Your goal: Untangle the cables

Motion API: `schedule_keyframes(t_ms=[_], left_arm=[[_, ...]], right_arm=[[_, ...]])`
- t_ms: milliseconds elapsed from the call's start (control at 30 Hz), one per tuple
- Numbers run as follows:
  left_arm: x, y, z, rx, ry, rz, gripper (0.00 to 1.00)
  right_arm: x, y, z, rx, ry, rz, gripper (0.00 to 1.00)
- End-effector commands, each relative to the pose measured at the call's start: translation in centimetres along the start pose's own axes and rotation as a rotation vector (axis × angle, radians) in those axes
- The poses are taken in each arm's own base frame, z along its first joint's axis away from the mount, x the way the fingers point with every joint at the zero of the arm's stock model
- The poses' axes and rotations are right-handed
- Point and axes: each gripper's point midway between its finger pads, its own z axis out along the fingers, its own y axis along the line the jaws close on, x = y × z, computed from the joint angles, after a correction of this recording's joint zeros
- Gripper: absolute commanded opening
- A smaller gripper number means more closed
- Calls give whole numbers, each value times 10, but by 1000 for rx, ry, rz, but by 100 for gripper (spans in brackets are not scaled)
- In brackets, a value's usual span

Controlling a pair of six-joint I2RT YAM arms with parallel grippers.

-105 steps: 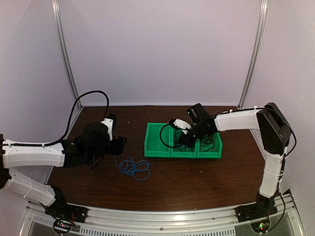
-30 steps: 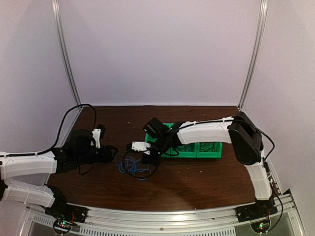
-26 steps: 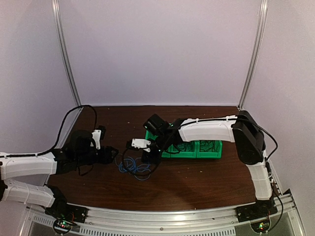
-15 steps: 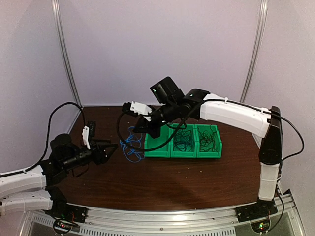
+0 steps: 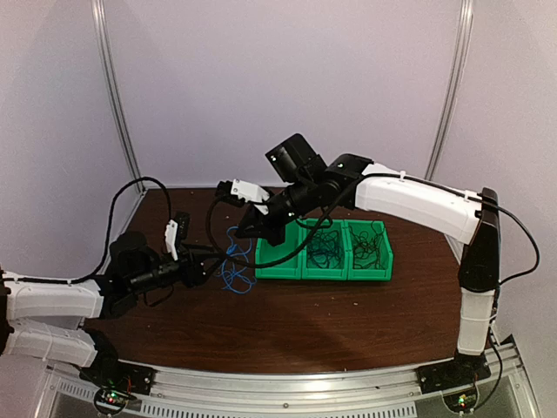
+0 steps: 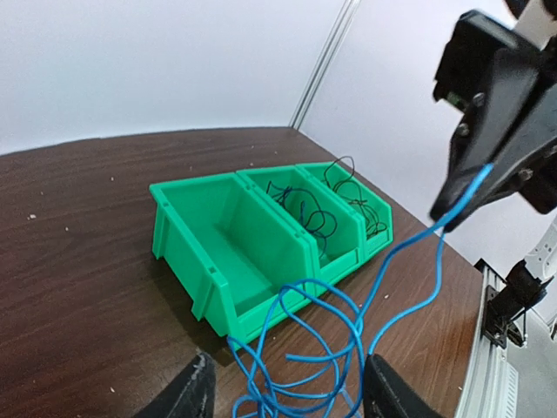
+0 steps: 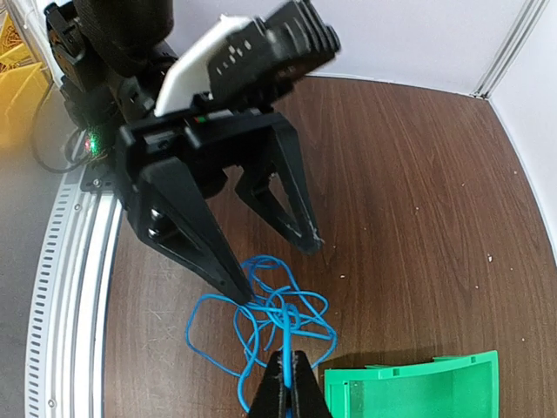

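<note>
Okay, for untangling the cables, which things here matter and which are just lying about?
Job: blue cable tangle; right gripper, pinching a strand of it; left gripper, open at it; dark cables in two bins.
Lying about: green bins; table.

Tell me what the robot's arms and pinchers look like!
The left arm and right arm are white tubes with black joints. Thick black cables loop along them. The left gripper and right gripper each have two pointed black fingers, with a white piece behind.
</note>
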Motion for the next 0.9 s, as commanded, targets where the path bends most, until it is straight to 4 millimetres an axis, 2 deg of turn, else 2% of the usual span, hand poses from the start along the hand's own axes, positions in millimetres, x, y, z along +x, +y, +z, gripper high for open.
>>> schedule_keyframes(t_ms=[0, 100, 233, 333, 500, 700, 867], left_arm=[[-9, -3, 13, 42, -87, -20, 59], [5, 1, 23, 50, -59, -25, 55], [17, -7, 28, 106, -43, -37, 43], [25, -12, 31, 120, -15, -25, 31], [54, 2, 40, 41, 96, -17, 15], [85, 28, 37, -74, 160, -31, 16], [105, 39, 40, -113, 231, -33, 18]], right_arm=[[-4, 13, -2, -51, -20, 4, 0], [-9, 18, -6, -83, -36, 0, 0], [-23, 19, -14, -85, -63, -8, 0], [-25, 21, -17, -92, -69, -8, 0], [-34, 25, -29, -100, -89, -13, 0], [-53, 33, -58, -103, -124, -43, 0], [-72, 46, -85, -143, -173, -71, 0]])
